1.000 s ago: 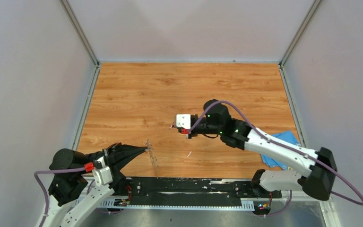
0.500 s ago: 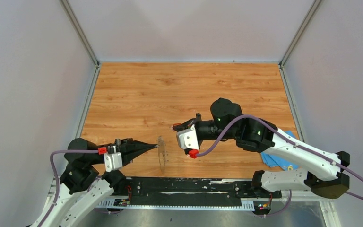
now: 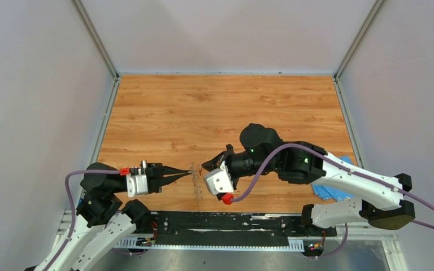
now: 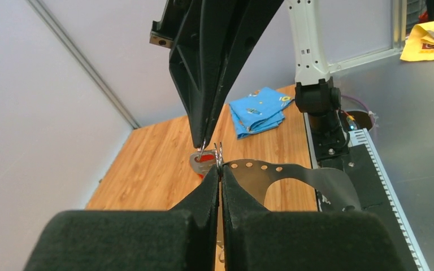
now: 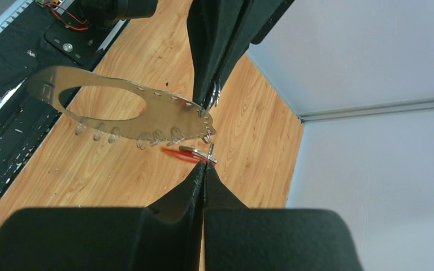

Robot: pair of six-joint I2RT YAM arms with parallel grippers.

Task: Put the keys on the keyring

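Note:
The keyring [image 3: 196, 184], a thin grey metal ring with holes and small wire loops along its edge [image 5: 164, 110], hangs in the air at the front middle of the table. My left gripper [image 3: 189, 173] is shut on one wire loop at its rim [image 4: 220, 169]. The flat of the keyring [image 4: 294, 172] shows to the right of the jaws. My right gripper [image 3: 203, 166] faces it from the right, shut on the top of a red-headed key [image 5: 189, 151]. The red key [image 4: 203, 160] hangs just right of the pinched loop, almost touching the keyring.
A folded blue cloth [image 3: 344, 164] lies on the wooden table [image 3: 203, 107] at the right edge [image 4: 260, 110], partly under my right arm. A black rail [image 3: 231, 221] with the arm bases runs along the near edge. Grey walls close in three sides.
My left gripper has carried the keyring to the right and forward. My right gripper has swung up and toward the near edge with the red key until both tips nearly meet.

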